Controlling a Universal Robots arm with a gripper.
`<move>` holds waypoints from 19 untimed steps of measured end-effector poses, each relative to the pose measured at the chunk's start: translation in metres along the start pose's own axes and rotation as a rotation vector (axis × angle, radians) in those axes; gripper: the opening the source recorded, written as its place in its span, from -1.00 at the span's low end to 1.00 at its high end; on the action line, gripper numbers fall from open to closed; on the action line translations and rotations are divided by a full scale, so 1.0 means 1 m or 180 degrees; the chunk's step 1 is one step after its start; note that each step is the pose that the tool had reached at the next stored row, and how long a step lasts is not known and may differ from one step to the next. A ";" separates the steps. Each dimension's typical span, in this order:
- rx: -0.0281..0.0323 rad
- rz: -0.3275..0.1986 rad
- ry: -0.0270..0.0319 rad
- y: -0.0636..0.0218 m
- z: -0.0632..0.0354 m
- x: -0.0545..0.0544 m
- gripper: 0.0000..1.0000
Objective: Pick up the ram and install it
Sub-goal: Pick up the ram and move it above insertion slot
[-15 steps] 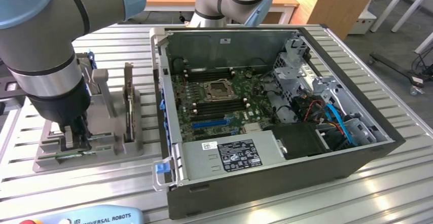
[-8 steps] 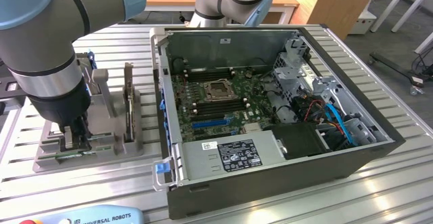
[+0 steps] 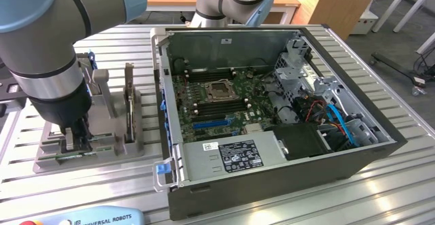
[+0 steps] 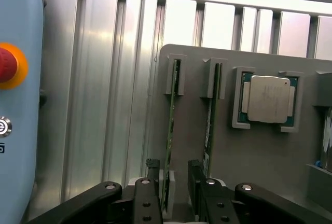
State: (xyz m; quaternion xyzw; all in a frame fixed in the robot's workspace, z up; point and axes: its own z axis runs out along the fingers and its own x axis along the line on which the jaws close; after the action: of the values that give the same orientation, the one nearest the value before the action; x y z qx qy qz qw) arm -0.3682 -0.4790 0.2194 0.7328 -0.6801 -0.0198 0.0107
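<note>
Gripper (image 4: 171, 182) poised over the ram (image 4: 170, 130), which stands on edge in a slot of the grey holder (image 4: 233, 182) at the exterior view's left, well apart from the open computer case (image 3: 286, 181) at the right. The black fingers (image 4: 147, 198) are spread, one on each side of the ram, with a visible gap on both sides, so nothing is pinched. A second stick (image 4: 210, 125) stands in the neighbouring slot, and one finger sits in the narrow space between the two boards. This is the main hazard: a small sideways error would likely press that finger against the second stick and tilt or lift it. The ram also appears nearer to one finger than to the other, so an uneven closure could bend the thin board or rock it in its slot before both pads bear. A grip taken on the chips rather than on the bare board could let the ram slip or twist, and a twisted ram would probably meet the motherboard (image 3: 224, 103) crooked. The processor chip (image 4: 268, 99) lies flat in its own pocket, beyond the second stick, and seems out of danger. How deep the fingers reach down the board cannot be told.
</note>
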 end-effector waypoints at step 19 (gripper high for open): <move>0.0000 0.0000 0.0000 0.0002 0.0031 0.002 -0.29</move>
State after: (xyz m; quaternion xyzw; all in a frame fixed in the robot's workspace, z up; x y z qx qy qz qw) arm -0.3684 -0.4815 0.2162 0.7328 -0.6801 -0.0198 0.0107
